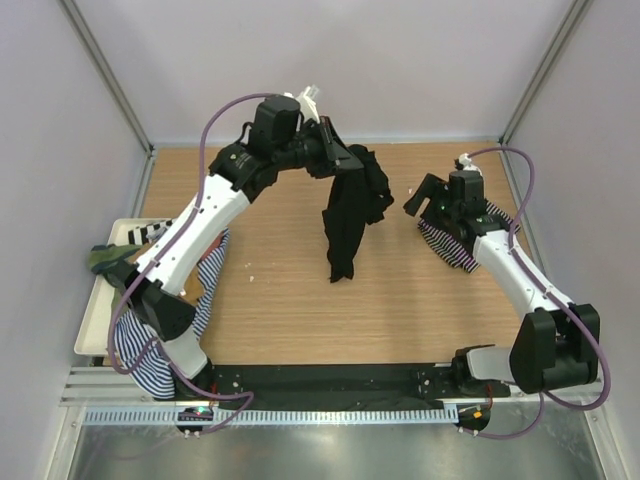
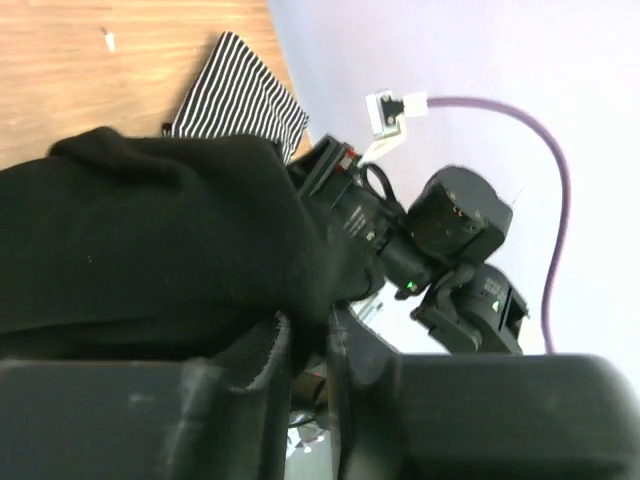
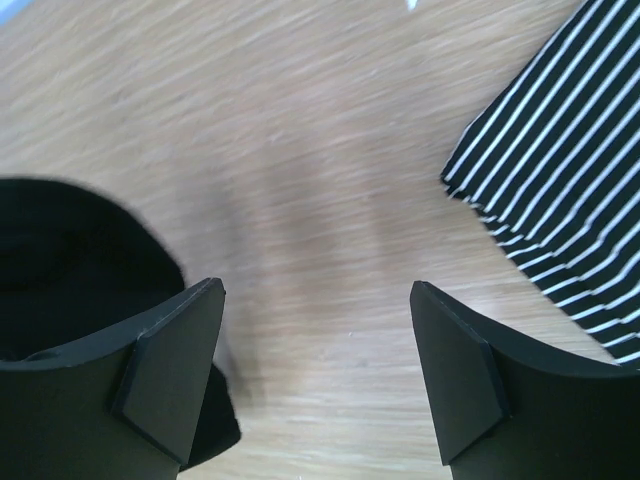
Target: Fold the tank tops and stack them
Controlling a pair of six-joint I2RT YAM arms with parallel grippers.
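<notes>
Black tank top [image 1: 350, 215], clamped in left jaws, dangling

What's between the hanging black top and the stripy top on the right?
Bare table and the open right jaws separate black top and stripy top, in the top view.

black top [image 1: 345, 225] hangs ctr, bare table [image 1: 300, 320] in front, striped top [image 1: 447, 248] rt, tray [image 1: 88, 330] far left

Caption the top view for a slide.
The left jaws hold the black top up; the right jaws stand open near the striped top.
</notes>
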